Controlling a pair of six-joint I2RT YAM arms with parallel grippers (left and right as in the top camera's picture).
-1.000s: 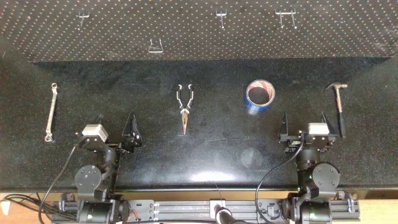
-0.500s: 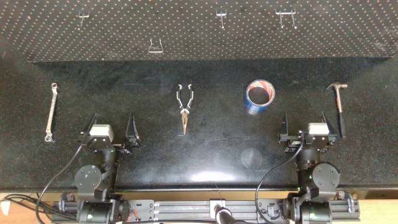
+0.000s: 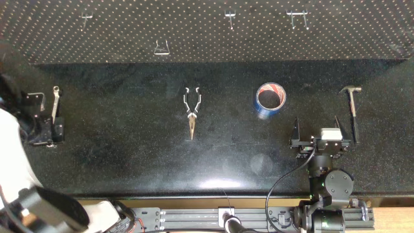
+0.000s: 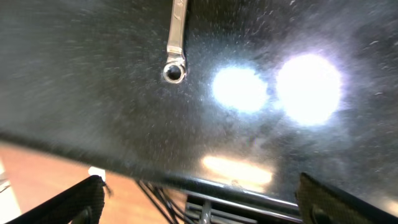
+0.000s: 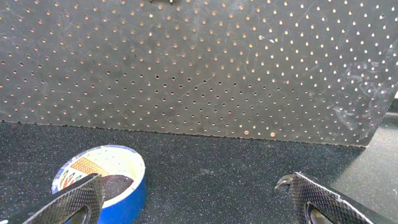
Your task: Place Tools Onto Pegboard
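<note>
Spanning the back of the scene, the pegboard stands upright along the far edge of the black surface, and all four tools lie on that surface in front of it. The left arm rises close under the overhead camera as a large pale shape at the left edge, while the right arm sits low near its base at the front right. The left end effector hangs at the far left over the wrench, spread wide and gripping nothing. Its wrist view shows the wrench's ring end flat on the surface, apart from both fingers, with the surface's front edge beyond. The right end effector hovers near the front, between the tape roll and the hammer, touching neither. It is also opened wide and holds nothing. It faces the pegboard, with the blue tape roll lying flat just beyond one of its fingers. The hammer lies at the far right with its head toward the pegboard. The pliers lie at the middle of the surface, handles toward the pegboard and nose toward the arms. The wrench lies lengthwise at the far left, running from back to front. Small metal hooks stick out of the pegboard, one low at centre left and others higher up.
</note>
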